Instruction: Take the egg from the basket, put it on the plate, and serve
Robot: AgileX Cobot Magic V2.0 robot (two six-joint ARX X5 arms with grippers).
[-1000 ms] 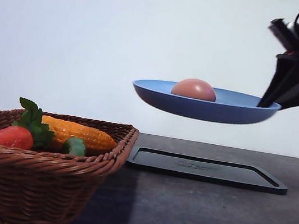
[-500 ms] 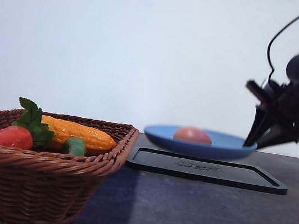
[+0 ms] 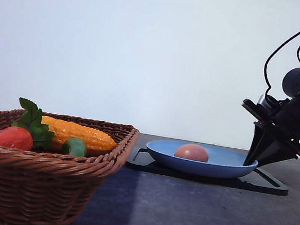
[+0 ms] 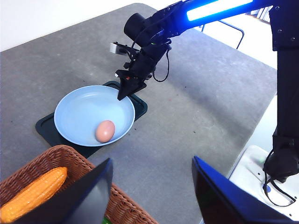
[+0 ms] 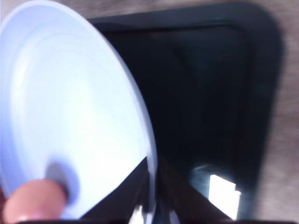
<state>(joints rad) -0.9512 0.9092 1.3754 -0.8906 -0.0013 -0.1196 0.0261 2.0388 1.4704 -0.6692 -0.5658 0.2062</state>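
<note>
**Plate with egg sitting on the tray**

The grey counter (image 3: 202, 218) is carrying a wicker basket (image 3: 30, 185) at the left and a black tray (image 3: 267, 185) beside it. The light blue plate (image 3: 228, 162) is resting on the tray, with the right gripper (image 3: 252, 161) clamped on its rim. The left gripper (image 4: 152, 196) is hanging with its jaws apart above the basket. The egg (image 3: 192, 152) is lying in the plate.

I've brought the matte light blue round plate (image 3: 205, 160) down onto the flat black rectangular tray (image 3: 267, 184), pinkish-brown egg (image 3: 192, 152) riding along, right gripper (image 3: 252, 161) lower too.
</note>
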